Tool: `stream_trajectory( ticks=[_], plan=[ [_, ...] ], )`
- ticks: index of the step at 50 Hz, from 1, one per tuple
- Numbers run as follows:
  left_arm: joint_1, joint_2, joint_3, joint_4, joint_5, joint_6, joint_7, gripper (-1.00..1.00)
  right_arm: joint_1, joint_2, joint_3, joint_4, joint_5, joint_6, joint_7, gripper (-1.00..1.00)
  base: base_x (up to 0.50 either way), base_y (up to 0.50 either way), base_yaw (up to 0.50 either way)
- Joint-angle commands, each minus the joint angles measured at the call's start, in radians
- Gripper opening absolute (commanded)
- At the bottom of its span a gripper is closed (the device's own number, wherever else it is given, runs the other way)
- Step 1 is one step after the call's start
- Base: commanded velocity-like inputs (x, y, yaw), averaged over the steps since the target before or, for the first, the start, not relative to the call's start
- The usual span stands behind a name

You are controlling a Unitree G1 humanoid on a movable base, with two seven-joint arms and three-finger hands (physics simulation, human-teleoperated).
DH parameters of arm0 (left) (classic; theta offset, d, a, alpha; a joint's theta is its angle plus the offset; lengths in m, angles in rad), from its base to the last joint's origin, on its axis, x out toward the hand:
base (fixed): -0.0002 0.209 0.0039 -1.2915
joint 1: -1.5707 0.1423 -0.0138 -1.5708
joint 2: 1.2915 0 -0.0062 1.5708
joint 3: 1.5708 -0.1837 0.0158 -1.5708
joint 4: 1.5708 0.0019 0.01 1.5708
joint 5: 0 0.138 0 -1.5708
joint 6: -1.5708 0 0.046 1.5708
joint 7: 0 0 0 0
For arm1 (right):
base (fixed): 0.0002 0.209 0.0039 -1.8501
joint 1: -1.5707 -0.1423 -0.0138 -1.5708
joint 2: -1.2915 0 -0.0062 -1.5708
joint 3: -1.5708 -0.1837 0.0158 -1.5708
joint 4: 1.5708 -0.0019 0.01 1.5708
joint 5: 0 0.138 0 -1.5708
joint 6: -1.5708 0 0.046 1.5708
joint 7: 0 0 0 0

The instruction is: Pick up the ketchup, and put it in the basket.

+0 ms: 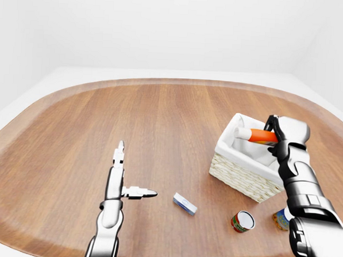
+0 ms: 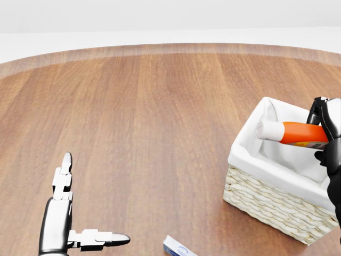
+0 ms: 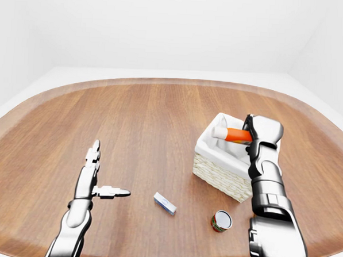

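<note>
1. Head view puts your right hand (image 2: 327, 130) at the right edge, fingers closed round the orange end of the ketchup (image 2: 290, 132); the white cap end points toward frame left.
2. The bottle lies roughly level, its long axis running left to right across the open top of the basket (image 2: 250, 160), above the white liner and apparently not resting on it.
3. So the ketchup is already over its goal. What remains, as I judge it, is for you to lower the hand and let go.
4. Watch the far-right rim: your hand sits at it, so a straight drop may leave the orange end propped on the wicker. Nudging toward frame left first would centre it.
5. Your left hand (image 1: 119, 183) is well apart at lower left, fingers spread, holding nothing.
6. Below the basket in the left-eye view lie a small box (image 1: 185, 203) and a can (image 1: 242, 221), clear of your path.
</note>
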Motion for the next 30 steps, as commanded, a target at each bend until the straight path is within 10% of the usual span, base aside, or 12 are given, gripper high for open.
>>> stream_trajectory(
  ticks=[1, 30],
  plan=[
    [0.001, 0.000, 0.000, -0.005, 0.000, 0.000, 0.000, 1.00, -0.031, -0.006, 0.021, 0.079, 0.069, 0.000, -0.065, -1.00, 0.00, 0.00, 0.00],
    [0.002, 0.002, 0.007, -0.012, -0.006, 0.000, -0.005, 1.00, -0.123, 0.006, 0.077, 0.310, 0.104, 0.000, -0.189, -1.00, 0.00, 0.00, 0.00]
  ],
)
